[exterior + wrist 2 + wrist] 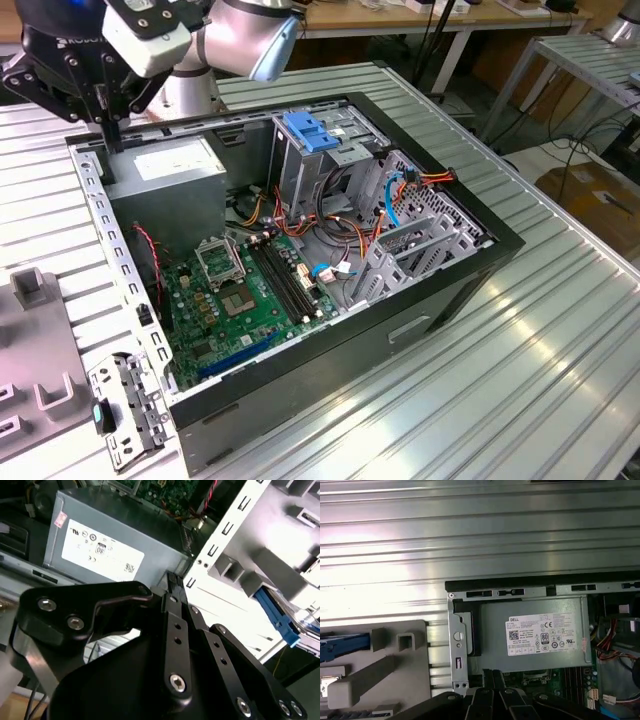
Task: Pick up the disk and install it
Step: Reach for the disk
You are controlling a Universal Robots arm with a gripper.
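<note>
My black gripper [110, 135] hangs over the back corner of the open computer case [430, 300], beside the grey power-supply box [170, 170]. In both wrist views its fingers [173, 582] stand close together with nothing between them, and the tips [493, 676] point at the case's perforated back wall. The disk [340, 646] shows as a blue rail lying in a grey holder [380, 670] outside the case. The same blue rail [278, 619] appears with a strip of shiny metal beside it. The rest of the disk is out of frame.
A tall metal drive cage with a blue latch [310, 135] stands inside the case, with loose cables and the green motherboard [250, 300] around it. A metal bracket [125, 410] lies by the case's near corner. The case rests on a ribbed metal table [520, 380].
</note>
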